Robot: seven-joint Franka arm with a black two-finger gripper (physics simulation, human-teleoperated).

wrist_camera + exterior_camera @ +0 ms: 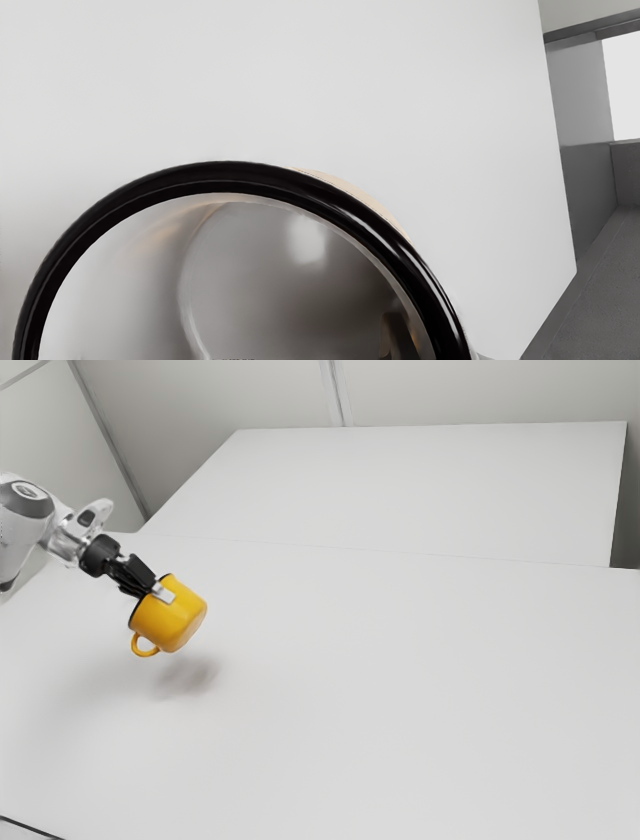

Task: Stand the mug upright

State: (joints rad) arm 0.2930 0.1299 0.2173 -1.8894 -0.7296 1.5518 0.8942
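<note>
Mug (178,623) | tilted, above table (400,690) | wall clamped in gripper (158,593)

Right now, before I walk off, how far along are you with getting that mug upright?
Partway, by the look of it. Done: the mug is off the table, its shadow lying apart below it. In hand: my gripper holds it by the rim, tilted. Left: level it, set it on its base and let go.
</note>
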